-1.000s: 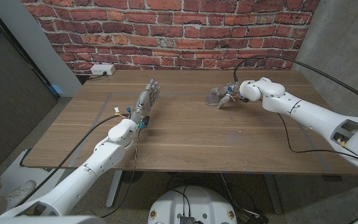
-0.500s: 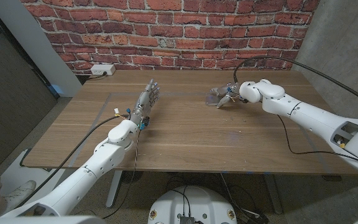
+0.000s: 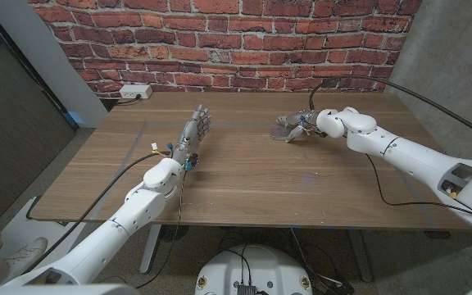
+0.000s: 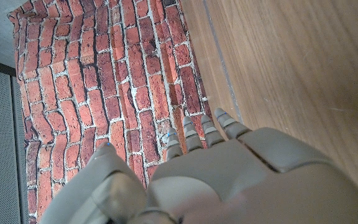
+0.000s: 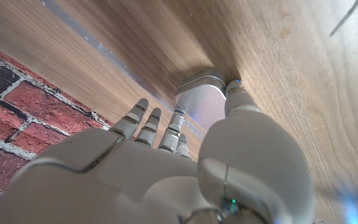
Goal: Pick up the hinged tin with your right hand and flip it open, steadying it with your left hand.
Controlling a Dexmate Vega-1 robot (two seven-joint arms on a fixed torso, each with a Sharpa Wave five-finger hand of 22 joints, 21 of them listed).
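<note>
A small silver hinged tin point(image 3: 280, 124) point(image 5: 200, 101) lies closed on the wooden table point(image 3: 244, 176), toward the back right. My right hand point(image 3: 299, 127) point(image 5: 166, 168) is just to the right of it, fingers spread over the tin. Its thumb tip sits against the tin's near edge, and the tin lies between thumb and fingers, still on the wood. My left hand point(image 3: 193, 131) point(image 4: 229, 180) stands well to the left of the tin, holding nothing, with fingers straight and pointing toward the wall.
A white power strip point(image 3: 135, 92) lies at the table's back left by the brick wall point(image 3: 244, 41). Thin tape lines point(image 3: 236, 124) cross the tabletop. Black cables point(image 3: 383, 176) trail from both arms.
My right hand has shifted very slightly at the tin. The tin stays on the table and my left hand has not moved.
</note>
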